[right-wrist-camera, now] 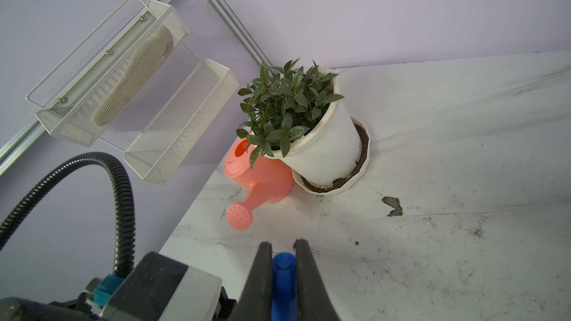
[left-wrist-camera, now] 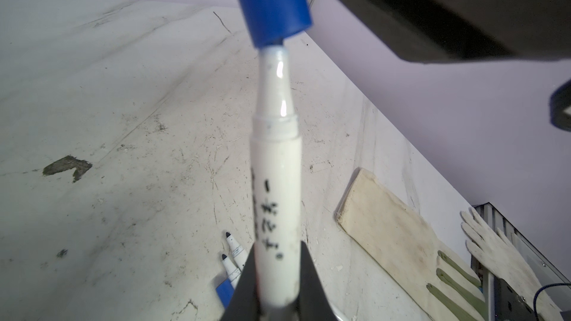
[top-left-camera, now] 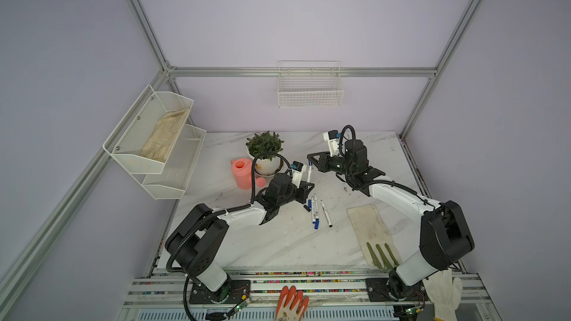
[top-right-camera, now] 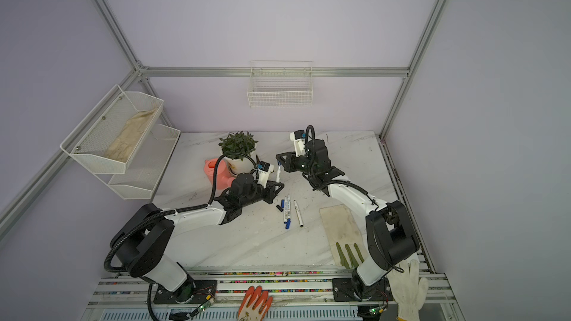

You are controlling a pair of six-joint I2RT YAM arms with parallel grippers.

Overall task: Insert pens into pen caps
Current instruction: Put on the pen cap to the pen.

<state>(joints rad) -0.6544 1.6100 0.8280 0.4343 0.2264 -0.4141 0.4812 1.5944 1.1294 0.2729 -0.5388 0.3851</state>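
Note:
My left gripper (left-wrist-camera: 278,247) is shut on a white pen (left-wrist-camera: 276,180), which stands up from it above the table. The pen's tip sits at the mouth of a blue pen cap (left-wrist-camera: 272,1). My right gripper (right-wrist-camera: 283,247) is shut on that blue cap (right-wrist-camera: 283,273). In both top views the two grippers (top-left-camera: 309,185) (top-left-camera: 310,158) meet in mid-air over the table's middle, with the pen (top-right-camera: 278,174) between them. Two more pens (top-left-camera: 313,211) lie side by side on the table, and a third pen (top-left-camera: 326,214) lies just right of them. A loose blue cap (top-left-camera: 309,203) and a black cap (top-left-camera: 306,208) lie beside them.
A potted plant (top-left-camera: 265,152) and a pink watering can (top-left-camera: 244,172) stand behind the left arm. A beige glove (top-left-camera: 372,233) lies at the right front. A mesh rack (top-left-camera: 154,143) hangs on the left wall and a wire basket (top-left-camera: 310,94) on the back wall.

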